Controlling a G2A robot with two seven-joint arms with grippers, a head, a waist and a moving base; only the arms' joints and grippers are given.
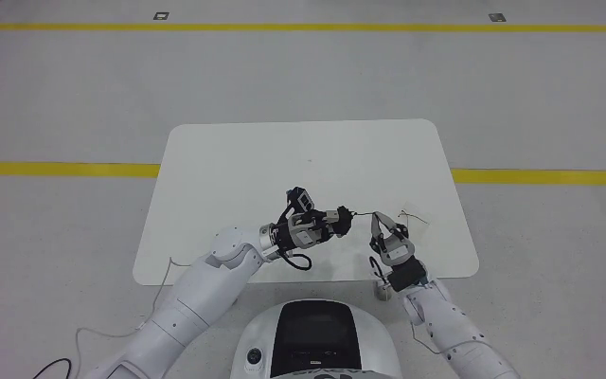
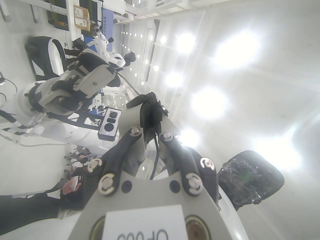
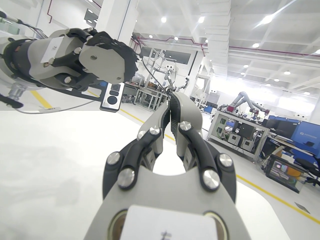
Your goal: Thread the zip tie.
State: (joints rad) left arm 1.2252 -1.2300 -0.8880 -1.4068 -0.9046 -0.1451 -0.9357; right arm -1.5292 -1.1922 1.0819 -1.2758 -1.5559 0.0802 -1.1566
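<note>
My left gripper (image 1: 343, 219) and right gripper (image 1: 383, 225) hang over the white table, tips close together. Thin dark zip tie (image 1: 364, 215) runs between them, above the table.

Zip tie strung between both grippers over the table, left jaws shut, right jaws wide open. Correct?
No. The right gripper has its jaws shut too, pinching the zip tie, as the right wrist view shows. The rest holds: it runs between both grippers over the table, the left gripper with jaws shut.
</note>
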